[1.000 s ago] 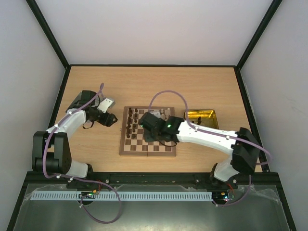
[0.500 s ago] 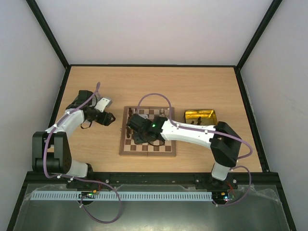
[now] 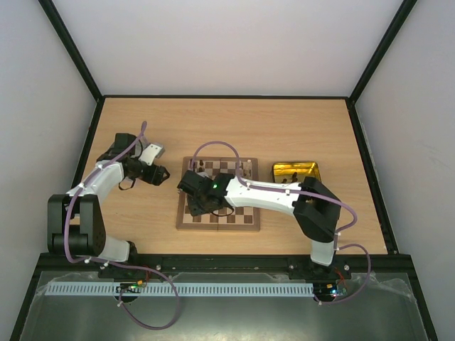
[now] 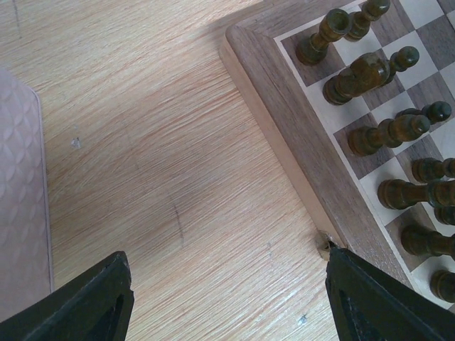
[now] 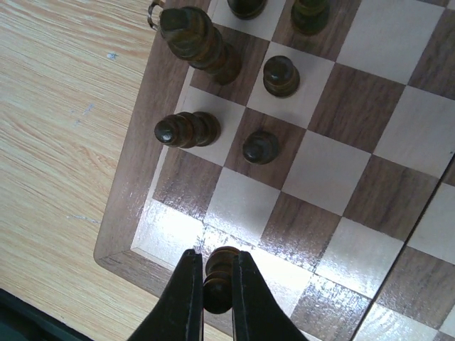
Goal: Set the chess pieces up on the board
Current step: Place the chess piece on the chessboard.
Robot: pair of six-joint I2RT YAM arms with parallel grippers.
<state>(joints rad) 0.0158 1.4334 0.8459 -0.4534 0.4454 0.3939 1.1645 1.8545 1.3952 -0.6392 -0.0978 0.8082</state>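
My right end effector (image 5: 215,284) pinches a dark chess piece (image 5: 219,273), its long axis along my fingers, low over the board (image 5: 135,206). A vacant corner square (image 5: 170,227) lies just left. My left end effector (image 4: 234,291) hangs spread beside the board.

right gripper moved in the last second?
Yes. The right gripper, shut on a dark chess piece, has moved left across the board, from its middle to its left edge, farther from the gold tray.
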